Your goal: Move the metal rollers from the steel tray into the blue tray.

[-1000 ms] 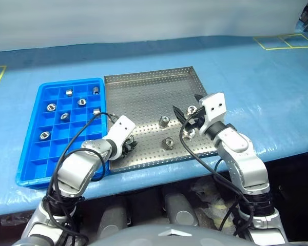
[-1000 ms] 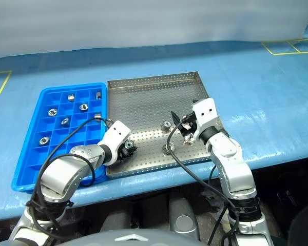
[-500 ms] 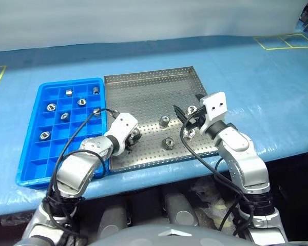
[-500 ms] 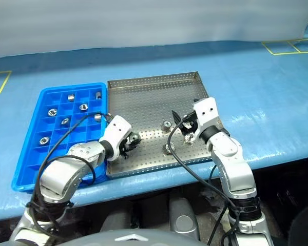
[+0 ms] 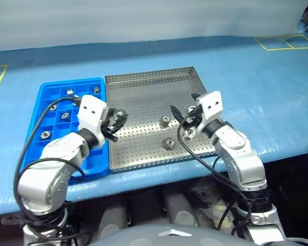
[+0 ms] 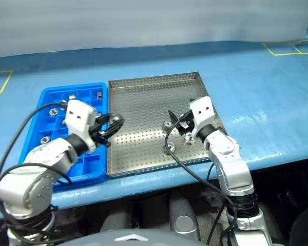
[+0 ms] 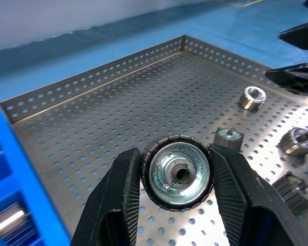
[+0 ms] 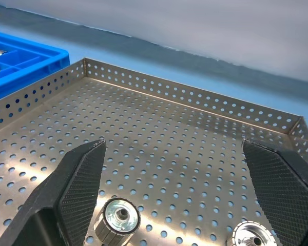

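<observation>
Left gripper point(image 7: 177, 177) clamped on roller point(image 7: 177, 173) above steel tray point(image 5: 143, 97); blue tray point(image 5: 43, 95) lies to its left (bore faces wrist camera). Right gripper point(image 8: 182, 195) gapes wide.

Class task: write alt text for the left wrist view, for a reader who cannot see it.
Two black fingers clamp a metal roller above the perforated steel tray. Four more rollers lie on the tray, and the blue tray edges the picture.
</observation>
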Controlling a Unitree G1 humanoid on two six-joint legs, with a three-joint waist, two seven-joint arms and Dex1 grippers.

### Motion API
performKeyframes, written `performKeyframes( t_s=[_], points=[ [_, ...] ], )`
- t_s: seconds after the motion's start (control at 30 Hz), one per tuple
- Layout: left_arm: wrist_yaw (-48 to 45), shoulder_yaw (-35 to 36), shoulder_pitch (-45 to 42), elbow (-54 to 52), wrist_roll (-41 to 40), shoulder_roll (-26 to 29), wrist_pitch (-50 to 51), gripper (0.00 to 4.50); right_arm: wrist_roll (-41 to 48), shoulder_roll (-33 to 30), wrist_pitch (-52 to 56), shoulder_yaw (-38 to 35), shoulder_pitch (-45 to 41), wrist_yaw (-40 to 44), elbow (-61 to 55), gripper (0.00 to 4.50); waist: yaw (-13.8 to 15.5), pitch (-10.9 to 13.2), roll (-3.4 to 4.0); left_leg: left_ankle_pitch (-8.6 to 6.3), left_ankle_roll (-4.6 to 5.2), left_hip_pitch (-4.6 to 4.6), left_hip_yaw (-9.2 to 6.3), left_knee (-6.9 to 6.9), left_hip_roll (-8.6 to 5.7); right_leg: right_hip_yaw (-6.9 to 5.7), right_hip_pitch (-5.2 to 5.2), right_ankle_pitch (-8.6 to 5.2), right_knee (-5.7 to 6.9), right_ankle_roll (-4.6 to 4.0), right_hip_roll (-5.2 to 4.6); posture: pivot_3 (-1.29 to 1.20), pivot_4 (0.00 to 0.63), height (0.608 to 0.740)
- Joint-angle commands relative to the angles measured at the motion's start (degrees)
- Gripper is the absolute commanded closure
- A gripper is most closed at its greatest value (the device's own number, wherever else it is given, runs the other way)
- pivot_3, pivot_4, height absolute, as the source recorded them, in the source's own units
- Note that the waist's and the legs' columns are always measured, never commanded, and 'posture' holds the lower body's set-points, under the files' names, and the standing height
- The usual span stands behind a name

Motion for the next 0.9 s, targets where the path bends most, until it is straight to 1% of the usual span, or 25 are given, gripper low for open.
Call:
performKeyframes(
  t_s=[0.03, 0.17, 0.23, 0.37, 0.4, 0.5, 0.63, 0.77, 0.9],
  points=[
    [-0.2, 4.3, 1.7, -5.1, -1.7, 1.0, 3.9, 2.75, 0.2, 0.2, -1.6, 0.2, -1.6, 0.7, -0.3, 0.0, 0.6, 0.0, -0.01, 0.0, 0.0, -0.01, 0.0, 0.0, 0.0, 0.0, -0.01, 0.0, -0.01, 0.0, 0.0, -0.14, 0.15, 0.74],
    [-0.6, 10.3, 2.4, -6.4, -2.4, 2.2, 7.7, 2.75, 0.2, 0.3, -1.9, 0.7, -2.3, 1.3, 0.7, 0.0, 2.2, 0.0, -0.03, 0.01, -0.02, 0.0, -0.01, 0.01, 0.01, -0.03, -0.01, 0.0, -0.01, -0.01, 0.0, -0.12, 0.15, 0.74],
    [-0.1, 12.2, 2.8, -6.6, -1.9, 3.0, 9.3, 2.75, 0.2, 0.5, -2.1, 1.0, -2.6, 1.6, 1.1, 0.0, 2.7, 0.0, -0.03, 0.02, -0.04, 0.0, -0.03, 0.01, 0.01, -0.05, 0.0, 0.0, 0.0, -0.02, 0.0, -0.11, 0.15, 0.74],
    [2.4, 16.0, 2.4, -5.5, 0.0, 2.3, 11.8, 2.75, 0.1, 0.7, -2.3, 1.2, -2.9, 1.9, 1.5, 0.0, 3.7, 0.0, -0.03, 0.02, -0.04, -0.01, -0.03, 0.01, 0.0, -0.05, 0.0, 0.0, -0.02, -0.03, 0.0, -0.11, 0.15, 0.74],
    [2.7, 16.4, 3.2, -5.1, 0.6, 3.0, 11.9, 2.75, 0.1, 0.7, -2.3, 1.2, -2.9, 2.0, 1.5, 0.0, 3.9, 0.0, -0.03, 0.02, -0.04, -0.01, -0.03, 0.0, 0.0, -0.05, 0.0, 0.0, -0.02, -0.03, -0.01, -0.11, 0.15, 0.74],
    [3.6, 16.8, 5.0, -4.2, 1.8, 4.3, 12.7, 2.75, 0.2, 0.7, -2.4, 1.2, -2.9, 2.1, 1.6, 0.0, 4.3, 0.0, -0.03, 0.02, -0.04, -0.01, -0.03, 0.0, 0.0, -0.05, -0.01, 0.01, -0.02, -0.05, -0.01, -0.11, 0.15, 0.74],
    [4.9, 16.1, 6.8, -1.5, 3.6, 4.2, 12.3, 2.75, 0.3, 0.8, -2.5, 1.2, -2.9, 2.3, 1.6, 0.0, 4.6, 0.0, -0.03, 0.02, -0.05, 0.0, -0.03, 0.0, 0.0, -0.06, 0.0, 0.01, -0.01, -0.07, -0.02, -0.11, 0.15, 0.74],
    [6.6, 12.5, 6.5, 1.8, 4.9, 2.8, 10.5, 2.75, 0.5, 0.3, -2.3, 1.9, -2.5, 3.7, 1.2, 0.0, 4.9, 0.0, -0.03, 0.03, -0.05, 0.0, -0.03, 0.0, 0.0, -0.07, 0.01, 0.04, -0.01, -0.13, -0.04, -0.11, 0.15, 0.74],
    [6.6, 12.4, 6.4, 2.7, 4.9, 2.2, 9.3, 2.75, 0.4, 0.4, -2.2, 1.6, -2.5, 3.9, 1.0, 0.0, 5.0, 0.0, -0.05, 0.02, -0.05, -0.01, -0.03, 0.0, 0.0, -0.09, 0.0, 0.07, -0.02, -0.16, -0.05, -0.12, 0.15, 0.74]
  ],
)
